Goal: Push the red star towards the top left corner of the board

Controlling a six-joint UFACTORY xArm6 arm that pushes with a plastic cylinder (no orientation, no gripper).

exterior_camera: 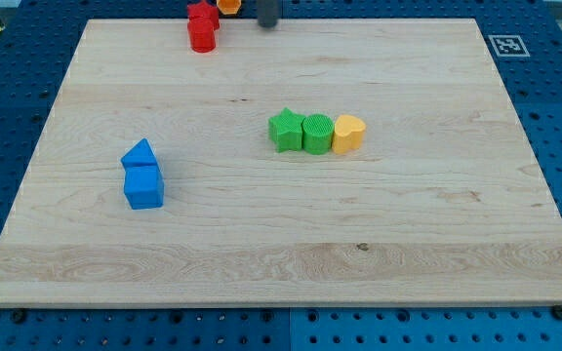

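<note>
The bench (281,244) is a big wooden board, and it fills most of the view. Most of its top is bare wood.

Near the bench's left edge, about halfway down, sit two blue blocks touching each other: a blue cube (144,188) and a blue triangle block (140,154) just behind it.

In the middle of the bench there is a row of three blocks touching side by side: a green star (285,130), a green round block (317,133) and a yellow block (348,134) with a rounded shape.

At the top edge of the bench, a bit left of the middle, are two red blocks pressed together. The back one looks like the red star (203,15), and a red round block (203,36) is in front of it. A small orange block (228,5) peeks in just beside them.

My tip (267,23) is at the top edge too, just to the right of the red blocks, not touching them. It is only a rod, so this end effector has nothing to spread or pinch.

I think the job is partly done. The red star is at the top edge already, but the top left corner is well away to its left.
</note>
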